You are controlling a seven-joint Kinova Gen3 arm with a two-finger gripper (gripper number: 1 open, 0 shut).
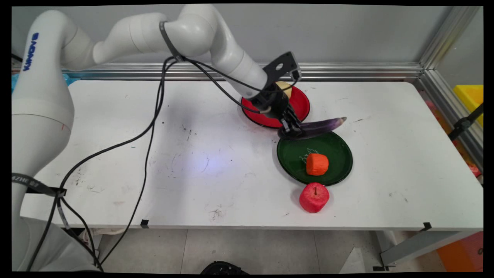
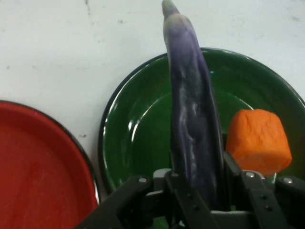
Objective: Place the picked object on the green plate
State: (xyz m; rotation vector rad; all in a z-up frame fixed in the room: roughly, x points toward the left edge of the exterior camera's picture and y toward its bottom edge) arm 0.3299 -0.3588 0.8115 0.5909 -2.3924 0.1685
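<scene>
Reading across the white table (image 1: pixel 115 116) from left to right: the left half is carrying only scuff marks and the arm's hanging black cables (image 1: pixel 154 112); past the middle, a red plate (image 1: pixel 301 104) is sitting toward the back edge, with a pale yellowish item (image 1: pixel 285 85) lying on its far side, mostly hidden behind the wrist, so its kind cannot be confirmed. The gripper (image 1: pixel 292 129) is pinching the thick end of a long purple eggplant (image 1: pixel 322 126), both fingers pressing against its sides in the hand view (image 2: pixel 198 143). The eggplant is hanging lengthwise over the near-back rim of a green plate (image 1: pixel 339 170), its tip reaching past the rim; whether it is touching the plate cannot be told. An orange carrot chunk (image 1: pixel 317 164) is resting in that plate. A red apple (image 1: pixel 314 197) is standing on the table just in front of the green plate, apparently touching nothing else
</scene>
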